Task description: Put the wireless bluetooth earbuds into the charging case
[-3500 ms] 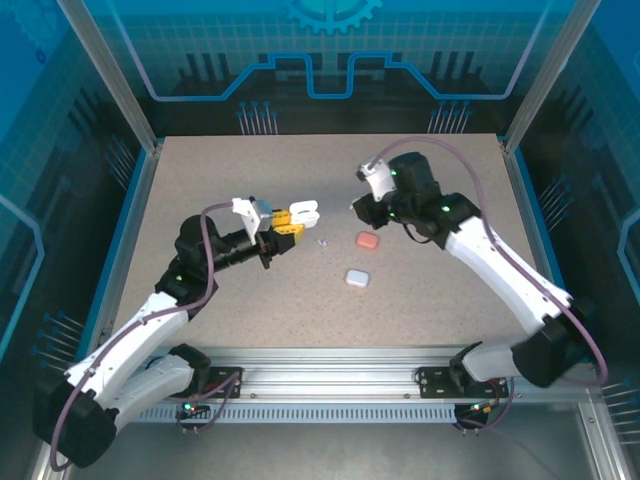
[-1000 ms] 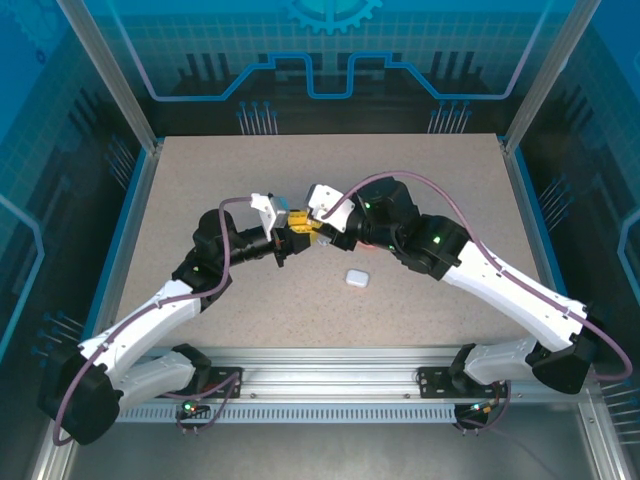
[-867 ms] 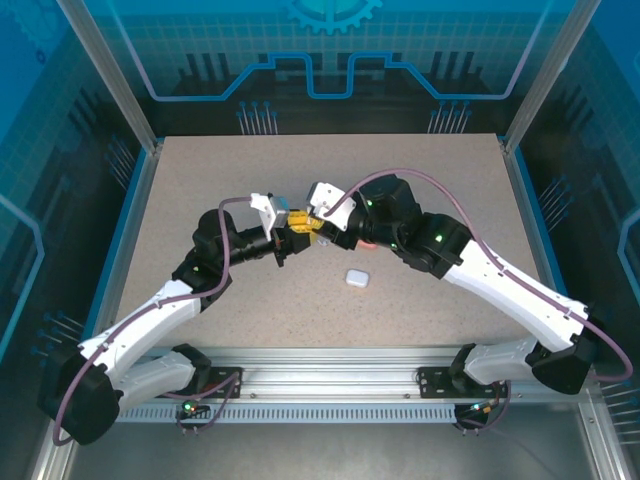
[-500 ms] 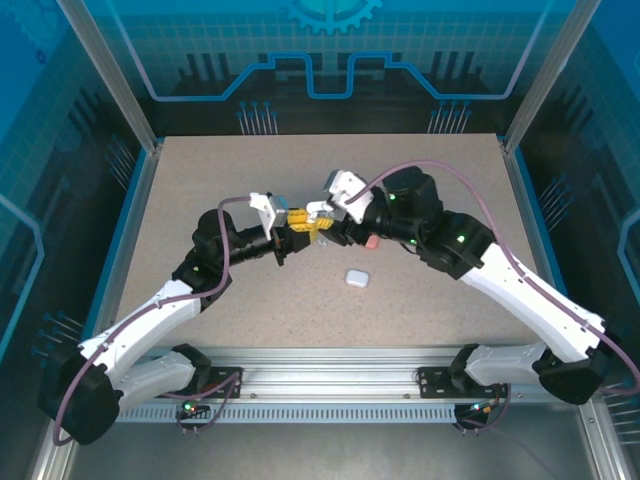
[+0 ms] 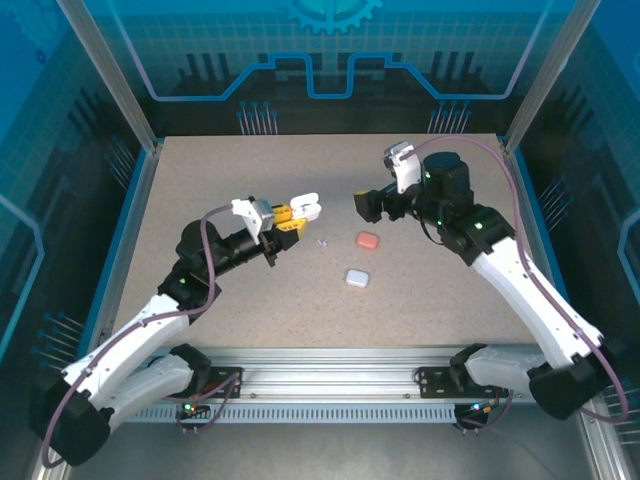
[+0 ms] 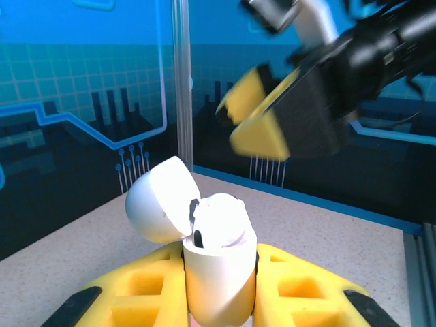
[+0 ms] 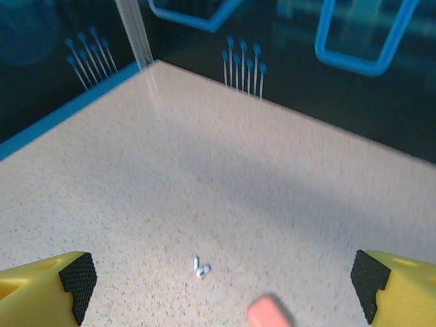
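Note:
My left gripper (image 5: pixel 289 219) is shut on a white charging case (image 6: pixel 218 272) and holds it upright above the table. Its lid (image 6: pixel 157 201) is flipped open to the left. A white earbud (image 6: pixel 219 214) sits in the case's mouth. In the top view the case (image 5: pixel 305 209) sticks out past the yellow fingers. My right gripper (image 5: pixel 364 205) hangs open and holds nothing, to the right of the case and apart from it. A tiny white earbud (image 7: pixel 200 268) lies on the table between its spread fingers (image 7: pixel 48 286). It lies a little nearer the arms than the held case (image 5: pixel 322 241).
A salmon-pink closed case (image 5: pixel 367 241) lies right of the loose earbud, also at the right wrist view's bottom edge (image 7: pixel 271 312). A pale closed case (image 5: pixel 357 278) lies nearer the arms. Blue-edged walls and metal posts (image 5: pixel 150 140) ring the speckled table.
The right gripper has pulled back from the held case toward the back right and opened wide. The left arm has barely moved.

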Tool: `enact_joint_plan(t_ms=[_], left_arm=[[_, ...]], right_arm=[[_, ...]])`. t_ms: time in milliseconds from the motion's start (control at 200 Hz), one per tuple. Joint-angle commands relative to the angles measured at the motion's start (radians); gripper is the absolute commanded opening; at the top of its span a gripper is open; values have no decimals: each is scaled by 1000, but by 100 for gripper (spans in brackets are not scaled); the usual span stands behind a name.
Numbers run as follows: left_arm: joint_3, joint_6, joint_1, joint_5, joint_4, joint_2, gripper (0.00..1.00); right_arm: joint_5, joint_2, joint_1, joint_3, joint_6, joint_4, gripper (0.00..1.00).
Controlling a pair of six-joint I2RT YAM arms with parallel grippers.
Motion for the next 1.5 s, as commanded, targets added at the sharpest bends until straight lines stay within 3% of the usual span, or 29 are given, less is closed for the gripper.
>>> enact_joint_plan(t_ms=[0,140,335,660,955,1201,1491], left_arm=[[-5,61,-4,-40,-42,-50,3],[0,78,-4,-42,-76,-85,3],[4,79,-3,-42,-90,-106,3],[0,76,-4,-36,-92,-111,3],[-6,77,-4,-41,-89,-118,3],[-7,80,-4,-44,-88,-118,3],[-3,81,-4,-43,-85,-110,3]], right_arm=[[-26,107,-26,-26,110,-62,90],[-15,282,-3,12,132,-78,74],[15,548,65,141,210,-133,63],[17,910,196,440,235,-205,67],[156,1139,246,726,216,-419,67],[179,1224,271,823,218,-501,68],[208,1214,295,818,210,-545,69]])
